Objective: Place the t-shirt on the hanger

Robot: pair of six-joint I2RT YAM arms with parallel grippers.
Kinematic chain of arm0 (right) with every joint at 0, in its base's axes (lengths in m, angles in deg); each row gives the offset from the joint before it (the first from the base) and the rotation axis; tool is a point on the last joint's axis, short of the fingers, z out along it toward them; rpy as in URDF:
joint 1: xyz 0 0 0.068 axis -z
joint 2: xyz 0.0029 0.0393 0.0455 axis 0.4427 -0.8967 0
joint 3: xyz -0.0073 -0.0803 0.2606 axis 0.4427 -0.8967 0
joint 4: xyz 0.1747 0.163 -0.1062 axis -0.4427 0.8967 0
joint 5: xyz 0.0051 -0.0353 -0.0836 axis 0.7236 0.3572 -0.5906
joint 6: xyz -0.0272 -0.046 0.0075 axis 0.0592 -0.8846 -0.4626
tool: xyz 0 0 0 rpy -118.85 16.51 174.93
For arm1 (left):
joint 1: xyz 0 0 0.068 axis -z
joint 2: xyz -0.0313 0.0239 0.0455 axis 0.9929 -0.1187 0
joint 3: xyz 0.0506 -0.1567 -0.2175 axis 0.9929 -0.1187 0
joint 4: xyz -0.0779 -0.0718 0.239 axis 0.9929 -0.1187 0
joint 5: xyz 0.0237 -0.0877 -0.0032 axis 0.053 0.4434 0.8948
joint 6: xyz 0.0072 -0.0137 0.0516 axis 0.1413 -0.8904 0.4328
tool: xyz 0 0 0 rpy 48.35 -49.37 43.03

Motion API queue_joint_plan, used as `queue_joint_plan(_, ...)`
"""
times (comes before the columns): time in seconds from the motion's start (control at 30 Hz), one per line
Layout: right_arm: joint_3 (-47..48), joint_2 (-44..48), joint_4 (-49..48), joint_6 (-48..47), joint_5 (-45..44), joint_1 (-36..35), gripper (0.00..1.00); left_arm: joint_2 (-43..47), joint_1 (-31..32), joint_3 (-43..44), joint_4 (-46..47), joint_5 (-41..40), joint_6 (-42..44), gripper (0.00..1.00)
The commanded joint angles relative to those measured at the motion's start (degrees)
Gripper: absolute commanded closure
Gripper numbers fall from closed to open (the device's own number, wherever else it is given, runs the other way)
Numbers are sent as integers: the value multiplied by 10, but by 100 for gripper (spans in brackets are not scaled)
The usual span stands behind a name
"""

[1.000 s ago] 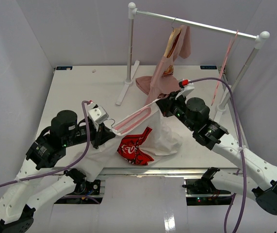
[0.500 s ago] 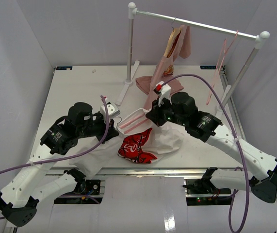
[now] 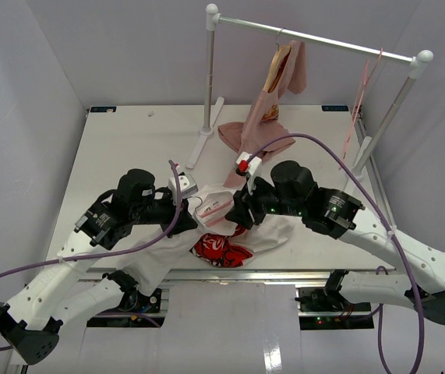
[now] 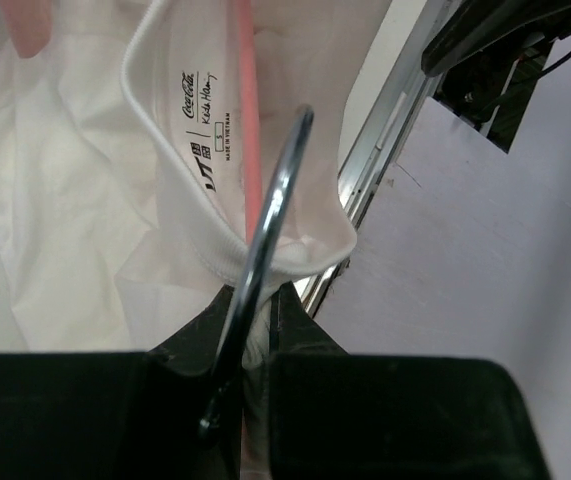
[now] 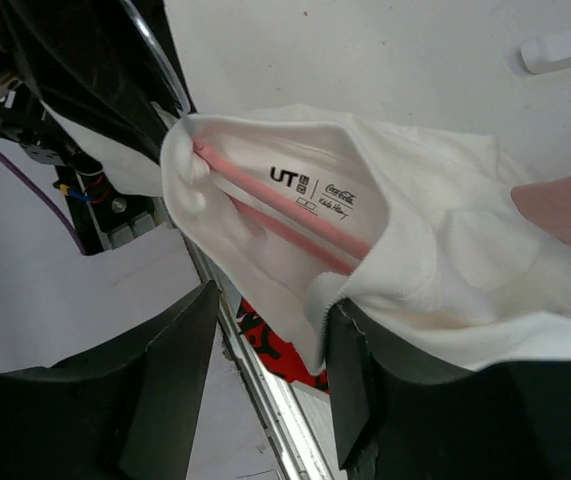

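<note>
Left wrist view: left gripper (image 4: 250, 312) nearly closed, pinching hanger (image 4: 248, 150) at its hook, steadying it inside the collar of the t-shirt (image 4: 85, 210), which is bunched between the arms. Right gripper (image 5: 270, 310) jaws apart astride the collar, gripping nothing.

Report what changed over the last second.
The right pincer swung left, close to the left pincer, so the collar of the t-shirt, stretched out before, now bunches around the hanger. Then it opened, fingers apart beside the collar. The left pincer pushed slightly right, keeping its grip on the hanger's hook. Unchanged: the pink garment hangs on the rail.
</note>
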State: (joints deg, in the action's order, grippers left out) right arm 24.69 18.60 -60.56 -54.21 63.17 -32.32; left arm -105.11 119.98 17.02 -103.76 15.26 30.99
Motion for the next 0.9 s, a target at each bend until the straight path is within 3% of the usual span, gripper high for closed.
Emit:
queue_joint_plan(0.0,33,52,-8,-70,49,-4,43,29,-1,-9,40,89,1,100)
queue_joint_plan(0.17,57,47,-51,-110,130,-4,41,27,-1,10,41,145,-8,100)
queue_joint_plan(0.47,144,-39,-30,-122,156,-5,45,25,-1,29,40,160,-13,100)
queue_joint_plan(0.87,80,-61,-166,-112,211,-5,47,17,-1,13,68,186,-19,100)
